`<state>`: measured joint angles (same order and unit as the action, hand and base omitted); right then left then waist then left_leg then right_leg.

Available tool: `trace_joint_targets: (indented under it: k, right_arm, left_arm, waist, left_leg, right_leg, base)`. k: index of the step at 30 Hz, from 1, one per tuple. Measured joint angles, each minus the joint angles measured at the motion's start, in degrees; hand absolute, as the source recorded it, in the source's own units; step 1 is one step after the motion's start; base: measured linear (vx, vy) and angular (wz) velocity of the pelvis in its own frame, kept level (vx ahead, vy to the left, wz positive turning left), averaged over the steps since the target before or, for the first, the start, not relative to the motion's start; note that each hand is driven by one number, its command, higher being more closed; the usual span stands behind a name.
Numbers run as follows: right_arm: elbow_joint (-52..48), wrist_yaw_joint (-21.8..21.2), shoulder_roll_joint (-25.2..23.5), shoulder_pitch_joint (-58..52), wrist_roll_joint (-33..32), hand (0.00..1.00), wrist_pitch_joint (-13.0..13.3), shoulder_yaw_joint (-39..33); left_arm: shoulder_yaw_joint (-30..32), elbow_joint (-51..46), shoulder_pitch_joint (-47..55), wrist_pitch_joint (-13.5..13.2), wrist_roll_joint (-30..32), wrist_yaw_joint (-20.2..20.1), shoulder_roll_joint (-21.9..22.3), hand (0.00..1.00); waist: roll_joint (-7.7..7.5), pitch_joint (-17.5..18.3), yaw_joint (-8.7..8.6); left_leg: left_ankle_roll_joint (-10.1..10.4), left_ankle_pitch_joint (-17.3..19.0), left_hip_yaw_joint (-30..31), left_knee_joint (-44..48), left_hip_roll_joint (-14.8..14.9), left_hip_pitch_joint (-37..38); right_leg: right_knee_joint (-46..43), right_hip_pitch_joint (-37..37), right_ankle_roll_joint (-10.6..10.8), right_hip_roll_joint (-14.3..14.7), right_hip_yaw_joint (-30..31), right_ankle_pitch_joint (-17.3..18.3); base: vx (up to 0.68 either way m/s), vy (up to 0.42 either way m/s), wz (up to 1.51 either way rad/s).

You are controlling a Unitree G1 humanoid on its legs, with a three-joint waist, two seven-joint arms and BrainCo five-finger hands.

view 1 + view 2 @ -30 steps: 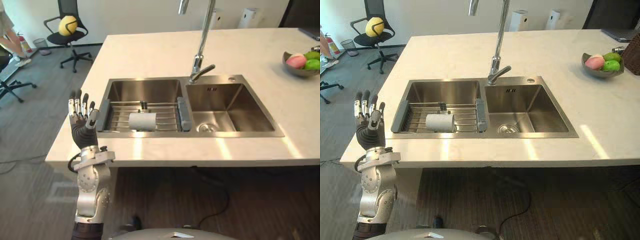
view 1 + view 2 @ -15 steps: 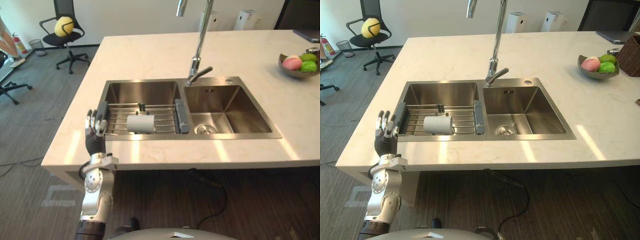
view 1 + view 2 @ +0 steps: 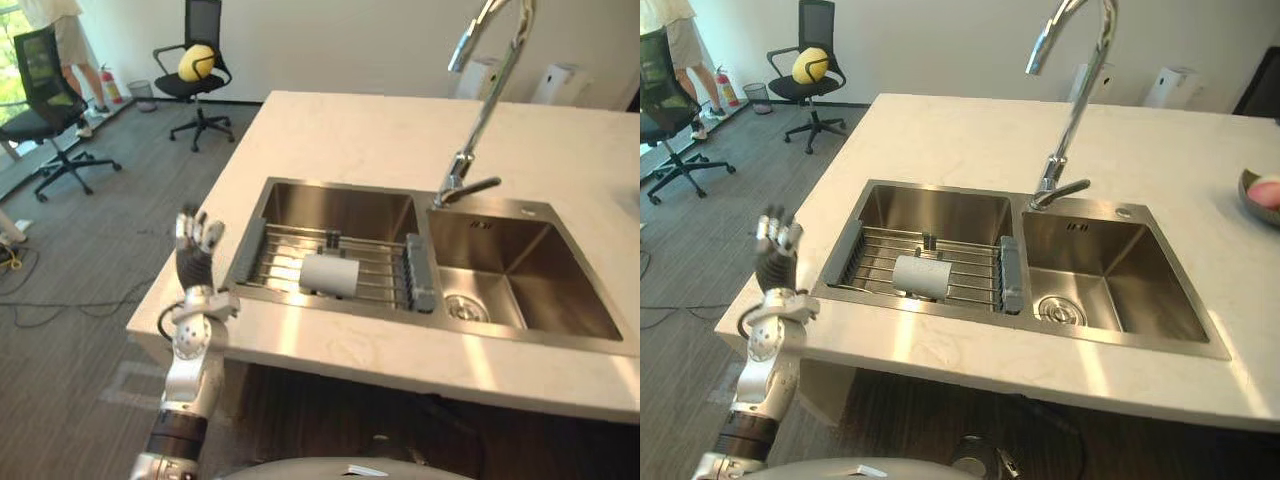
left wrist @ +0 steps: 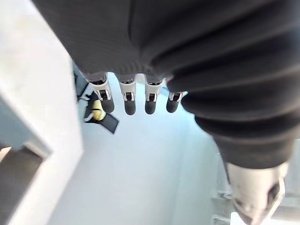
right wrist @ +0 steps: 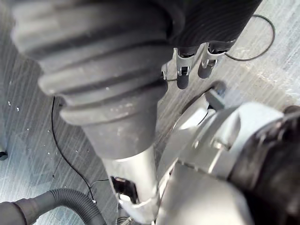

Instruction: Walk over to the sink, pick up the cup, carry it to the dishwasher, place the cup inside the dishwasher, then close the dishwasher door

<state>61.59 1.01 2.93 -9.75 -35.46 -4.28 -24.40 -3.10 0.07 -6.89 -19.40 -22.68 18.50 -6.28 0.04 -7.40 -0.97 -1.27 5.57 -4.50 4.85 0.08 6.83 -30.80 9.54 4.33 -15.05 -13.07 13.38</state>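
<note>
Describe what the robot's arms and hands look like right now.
The left arm is silver-grey jointed metal. The left hand has slim silver fingers with dark tips, its back and wrist under a dark ribbed cover. The right hand shows the same cover, silver fingers and dark tips.

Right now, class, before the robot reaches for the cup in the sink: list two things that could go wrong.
1. The cup lies on its side on the wire rack; being round, it may roll away from closing fingers.
2. The left hand, open, is raised beside the counter edge, outside it; swinging inward, it could strike that edge or the rack's grey end.
</note>
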Motion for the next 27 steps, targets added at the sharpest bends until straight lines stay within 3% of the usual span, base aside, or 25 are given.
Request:
trace_joint_targets:
  k: [2, 3, 4, 7, 9, 14, 19, 23, 27]
  right_arm:
    - [0.0, 0.5, -1.1, -0.9, -0.1, 0.0, -1.0, -0.5]
    - [0.0, 0.4, -2.2, -2.4, -0.1, 0.0, -1.7, -0.6]
    - [0.1, 0.4, -2.5, -3.1, -0.2, 0.0, -2.5, -1.7]
    - [-0.1, 0.3, -1.0, -2.8, -0.1, 0.0, -2.9, -5.0]
    - [-0.5, 0.3, -1.1, -2.7, -0.1, 0.0, -3.0, -6.5]
    - [-1.9, -0.3, -2.7, -2.9, -0.1, 0.0, -2.9, -7.8]
    - [-2.0, -1.2, -3.9, -3.9, -0.1, 0.0, -2.8, -7.7]
    - [-2.0, -1.7, -3.8, -4.1, -0.1, 0.0, -2.9, -7.7]
    - [-1.9, -1.8, -2.0, -4.3, -0.1, 0.0, -3.4, -7.7]
  left_arm:
    - [1.7, -3.3, -0.5, -2.0, 0.6, 2.1, -0.6, 0.0]
    - [2.1, -6.1, -0.5, -3.1, 0.9, 3.3, -0.6, 0.0]
    - [1.9, -7.9, -0.3, -4.2, 2.3, 3.9, 0.3, 0.0]
    - [-2.6, -11.4, -1.1, -2.7, 3.8, 2.8, 3.4, 0.0]
    - [-4.4, -11.7, -2.6, -0.3, 5.1, 1.1, 4.8, 0.0]
    - [-6.2, -11.5, -3.1, 4.1, 10.1, -2.7, 4.9, 0.0]
    - [-9.8, -5.9, -3.0, 7.1, 21.1, -8.5, -0.8, 0.0]
    - [-11.2, -4.1, -3.0, 7.2, 22.9, -11.9, -5.0, 0.0]
    - [-11.8, -3.7, -2.5, 6.7, 27.0, -15.4, -9.9, 0.0]
  waist:
    - [-0.56, 0.1, -0.14]
    - [-2.06, 0.9, 0.06]
    - [-2.33, 1.7, 0.31]
    - [1.28, 1.8, 0.1]
    - [2.19, 1.9, -0.19]
    - [1.03, 2.1, 0.31]
    - [-0.95, 2.9, 0.24]
    - [-0.16, 3.4, -0.17]
    - [1.74, 3.9, -0.48]
  left_leg:
    - [1.6, 2.4, -0.2, 2.5, 1.3, 0.3]
    - [2.7, 3.9, -0.6, 3.9, 1.3, 0.4]
    - [4.3, 5.4, -1.1, 5.2, 2.7, 0.6]
    - [6.5, 4.9, -3.9, 4.2, 6.7, 0.5]
    - [7.2, 3.6, -6.1, 1.7, 7.4, 2.5]
    - [6.9, 4.0, -8.2, 0.9, 7.1, 3.8]
    - [6.7, 4.3, -9.0, 0.6, 6.7, 3.7]
    - [6.6, 4.0, -10.0, -0.2, 6.3, 3.6]
    - [6.7, 3.5, -11.5, -0.7, 6.1, 3.2]
  right_leg:
    - [6.9, -0.9, -0.6, 0.6, 1.1, -5.7]
    - [10.5, -2.2, -1.2, 0.2, 0.8, -12.4]
    - [11.7, -3.9, 1.0, 0.5, -0.5, -11.9]
    - [13.7, -4.8, 0.0, 3.6, -3.0, -10.9]
    - [14.0, -5.8, -0.2, 4.2, -3.7, -10.7]
    - [14.8, -6.6, 0.3, 4.3, -3.3, -10.4]
    - [17.9, -7.5, 1.2, 4.3, -2.9, -12.1]
    - [19.9, -7.3, 1.5, 4.3, -2.2, -13.3]
    - [21.2, -7.2, 1.8, 4.3, -2.2, -13.8]
  base:
    - [0.23, -0.204, 0.33]
    - [0.3, -0.292, 0.18]
    - [0.3, -0.298, 0.16]
    - [0.24, -0.202, 0.11]
    - [0.21, -0.071, 0.09]
    - [0.05, 0.014, -0.08]
    - [-0.01, 0.037, -0.06]
    - [0.02, 0.038, -0.11]
    - [0.02, 0.02, 0.0]
